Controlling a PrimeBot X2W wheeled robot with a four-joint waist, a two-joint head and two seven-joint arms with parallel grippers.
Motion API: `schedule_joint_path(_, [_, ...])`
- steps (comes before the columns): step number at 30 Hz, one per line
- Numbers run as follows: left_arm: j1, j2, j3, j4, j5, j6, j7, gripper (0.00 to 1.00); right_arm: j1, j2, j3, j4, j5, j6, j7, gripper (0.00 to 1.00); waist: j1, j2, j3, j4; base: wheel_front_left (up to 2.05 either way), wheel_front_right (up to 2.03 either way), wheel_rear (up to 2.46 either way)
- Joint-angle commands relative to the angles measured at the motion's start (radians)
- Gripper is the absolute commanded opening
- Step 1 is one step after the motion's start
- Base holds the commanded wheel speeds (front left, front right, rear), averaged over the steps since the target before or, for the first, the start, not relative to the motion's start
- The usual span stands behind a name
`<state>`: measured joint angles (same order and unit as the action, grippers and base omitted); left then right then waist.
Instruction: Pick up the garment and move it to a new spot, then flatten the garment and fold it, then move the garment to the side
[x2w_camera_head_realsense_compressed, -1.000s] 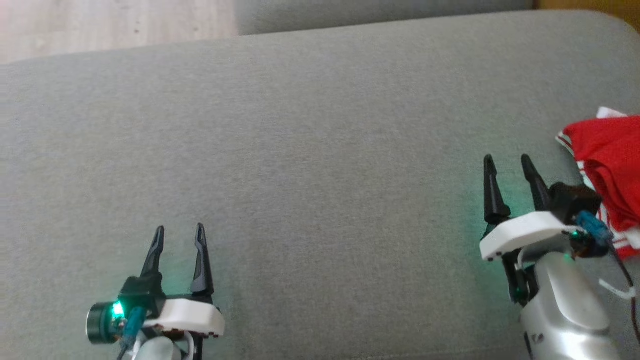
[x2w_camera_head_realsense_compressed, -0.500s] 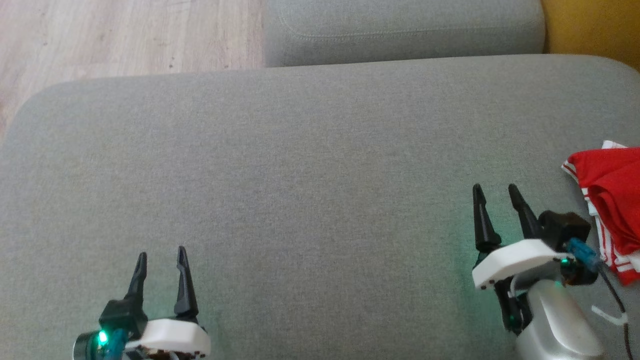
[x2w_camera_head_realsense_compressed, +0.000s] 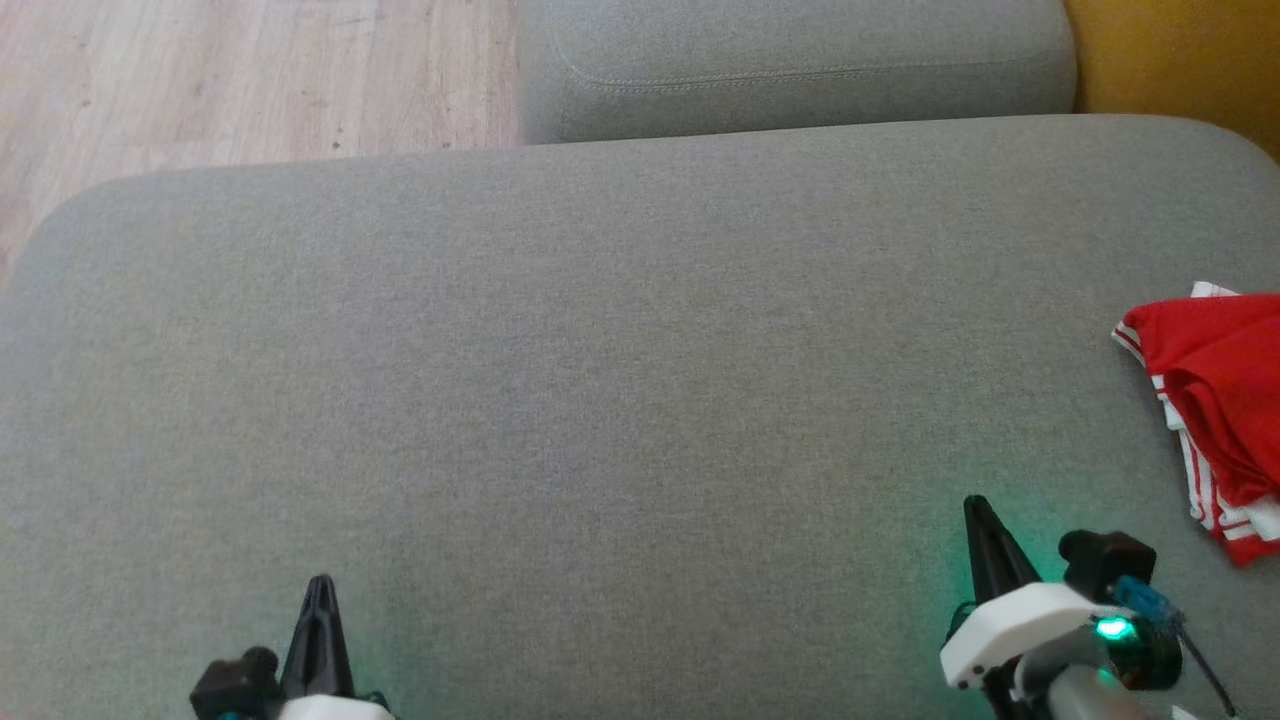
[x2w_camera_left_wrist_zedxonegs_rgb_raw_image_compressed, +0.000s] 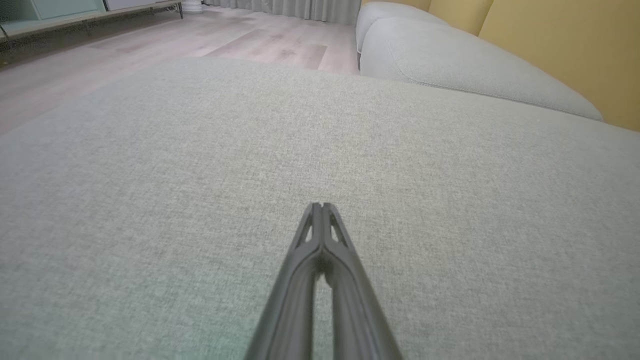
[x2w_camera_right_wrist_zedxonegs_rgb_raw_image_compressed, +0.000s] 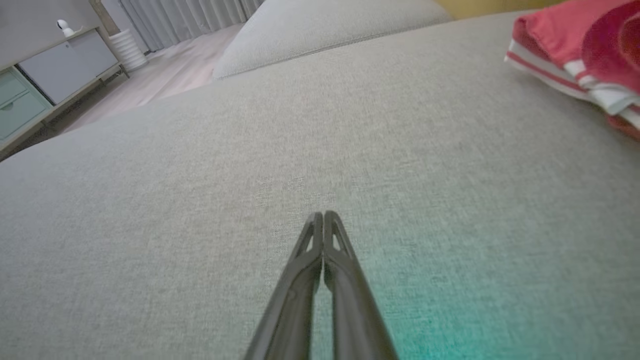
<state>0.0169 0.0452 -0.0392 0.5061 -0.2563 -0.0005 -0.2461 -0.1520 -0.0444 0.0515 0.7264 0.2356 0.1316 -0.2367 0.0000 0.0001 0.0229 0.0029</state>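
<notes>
Just clenched: left hand (x2w_camera_head_realsense_compressed: 320, 582), right hand (x2w_camera_head_realsense_compressed: 976, 503), both empty | garment (x2w_camera_head_realsense_compressed: 1215, 380) long axis near-to-far

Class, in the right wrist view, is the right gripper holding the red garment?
No: the right gripper is shut on nothing, while the red garment lies apart on the grey cushion.
</notes>
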Motion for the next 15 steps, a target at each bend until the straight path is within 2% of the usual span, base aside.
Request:
schedule_joint_path(1, [-0.04, 0.001, 0.011, -0.033, -0.028, -0.005, 0.01, 0.0, -0.06, -0.001, -0.01, -0.041, 0.03, 0.0, 0.008, 0.0, 0.0001, -0.0001, 0.0, 0.0, 0.0, 0.0, 0.0])
schedule_joint_path(15, [-0.047, 0.001, 0.024, -0.064, -0.184, -0.02, 0.047, 0.0, -0.045, -0.001, -0.024, -0.097, 0.188, 0.0, 0.045, 0.0, 0.0001, -0.0001, -0.002, 0.0, 0.0, 0.0, 0.0])
